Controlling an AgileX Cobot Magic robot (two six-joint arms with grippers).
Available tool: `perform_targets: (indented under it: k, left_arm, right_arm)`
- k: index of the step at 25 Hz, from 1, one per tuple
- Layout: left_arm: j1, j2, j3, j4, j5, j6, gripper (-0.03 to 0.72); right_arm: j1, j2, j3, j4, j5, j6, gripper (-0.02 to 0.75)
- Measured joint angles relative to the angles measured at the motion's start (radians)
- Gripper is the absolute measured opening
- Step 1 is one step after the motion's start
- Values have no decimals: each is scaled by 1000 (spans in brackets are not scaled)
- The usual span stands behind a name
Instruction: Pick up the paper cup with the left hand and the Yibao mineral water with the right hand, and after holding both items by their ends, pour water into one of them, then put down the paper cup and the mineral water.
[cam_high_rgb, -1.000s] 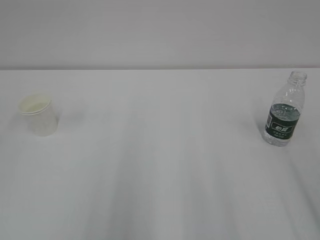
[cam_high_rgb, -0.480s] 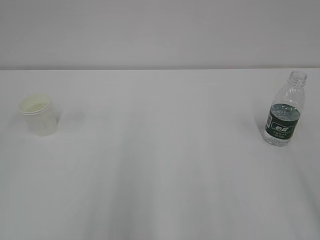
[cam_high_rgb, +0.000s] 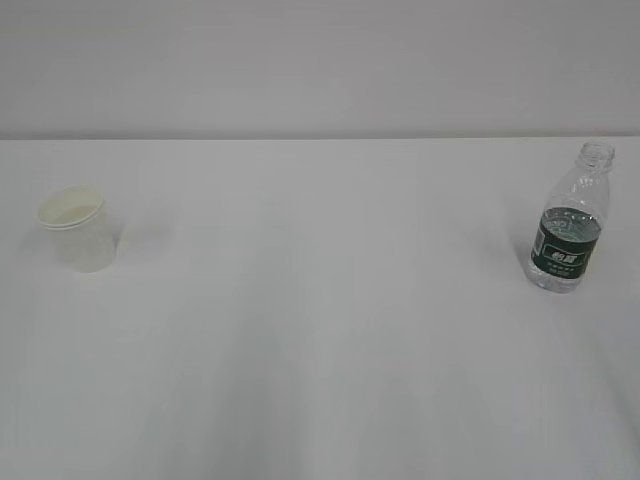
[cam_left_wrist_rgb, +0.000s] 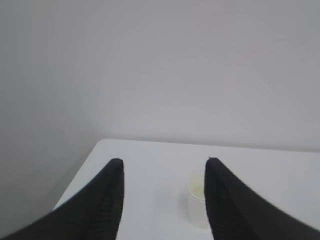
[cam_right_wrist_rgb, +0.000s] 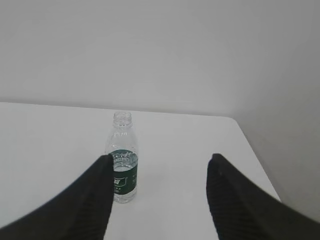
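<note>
The white paper cup (cam_high_rgb: 78, 230) stands upright on the left of the white table (cam_high_rgb: 330, 320). The Yibao mineral water (cam_high_rgb: 571, 220), uncapped with a dark green label, stands upright at the right. Neither arm appears in the exterior view. In the left wrist view my left gripper (cam_left_wrist_rgb: 164, 165) is open and empty, and the paper cup (cam_left_wrist_rgb: 198, 205) stands farther off, just left of the right finger. My right gripper (cam_right_wrist_rgb: 160, 161) is open and empty too; the Yibao mineral water (cam_right_wrist_rgb: 123, 159) stands beyond it, partly behind the left finger.
The table's far left corner (cam_left_wrist_rgb: 102, 144) drops off near the cup, and its far right corner (cam_right_wrist_rgb: 234, 120) lies beyond the bottle. A plain grey wall (cam_high_rgb: 320, 65) rises behind the table.
</note>
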Motion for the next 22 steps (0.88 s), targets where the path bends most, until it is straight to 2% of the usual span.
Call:
perform_targets:
  k: [6,9,15,22]
  left_arm:
    - [0,-4,0,-205,81,210,367]
    - [0,-4,-14,-272,137,269,367]
    - [0,-5,-93,-305,282,318,365]
    - [0,-7,-105,-372,453,344,365]
  right_arm:
    - [0,-1,-22,5,90,-13,447]
    - [0,-1,-22,14,138,-12,447]
    - [0,-1,-23,38,187,-23,446]
    - [0,-6,-23,45,243,-27,445]
